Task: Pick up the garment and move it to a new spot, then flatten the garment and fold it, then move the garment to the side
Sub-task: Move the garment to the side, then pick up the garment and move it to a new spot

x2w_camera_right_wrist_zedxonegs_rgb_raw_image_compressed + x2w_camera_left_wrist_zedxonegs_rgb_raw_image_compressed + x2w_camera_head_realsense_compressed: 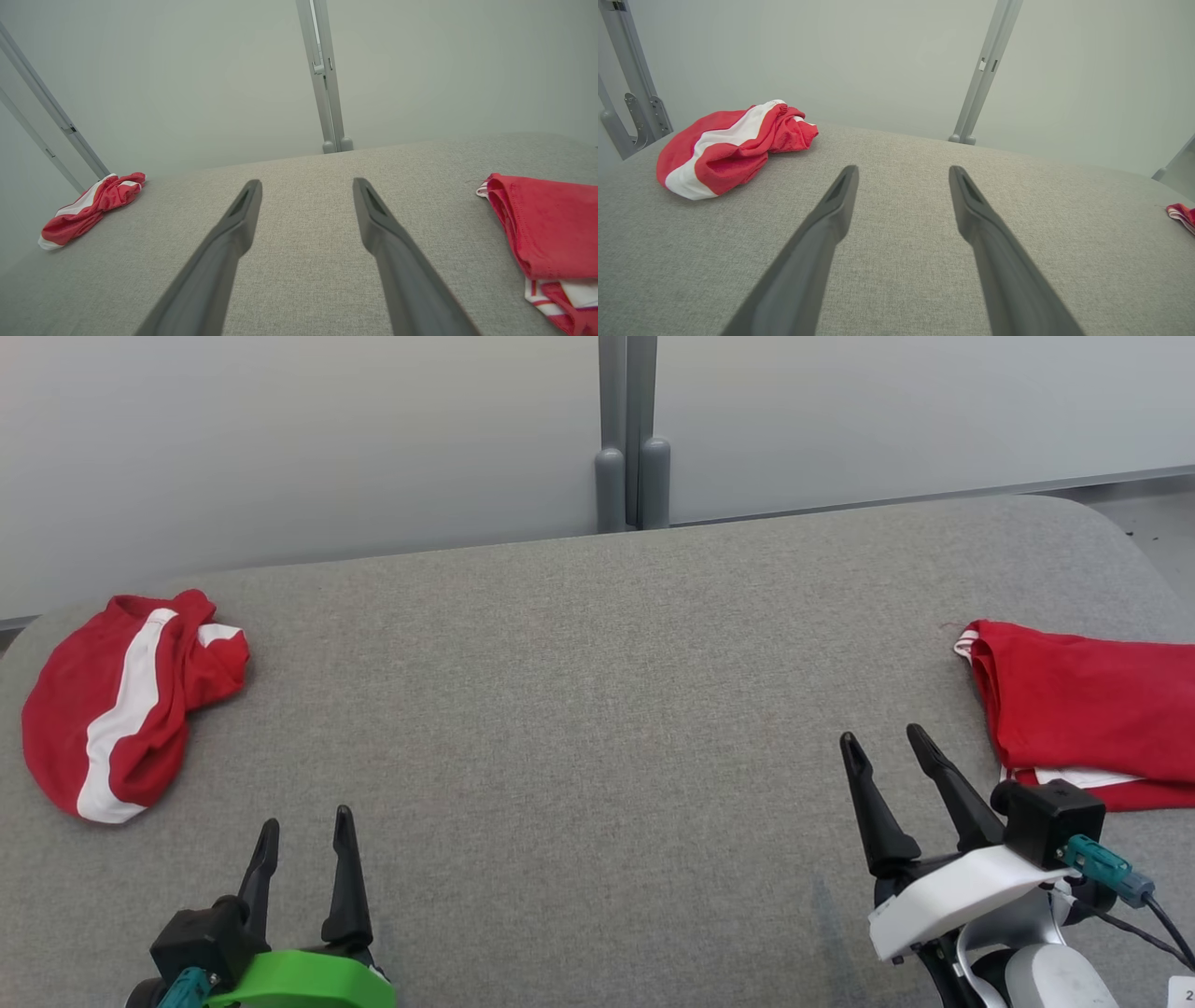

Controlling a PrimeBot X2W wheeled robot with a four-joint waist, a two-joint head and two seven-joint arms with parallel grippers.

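Observation:
A crumpled red garment with a white stripe point(126, 700) lies at the far left of the grey padded table point(579, 709); it also shows in the left wrist view point(728, 147) and right wrist view point(88, 210). My left gripper point(306, 821) stands open near the front left, nearer and to the right of the garment, with nothing between its fingers point(831, 219). At the front right my right gripper point(882, 737) is open and empty too, its fingers point(378, 224) pointing up the table.
A folded red garment with white trim point(1083, 714) lies at the table's right edge, just right of my right gripper point(546, 224). Grey partition panels and a post point(630, 439) stand behind the table. The table's rounded far corners fall away on both sides.

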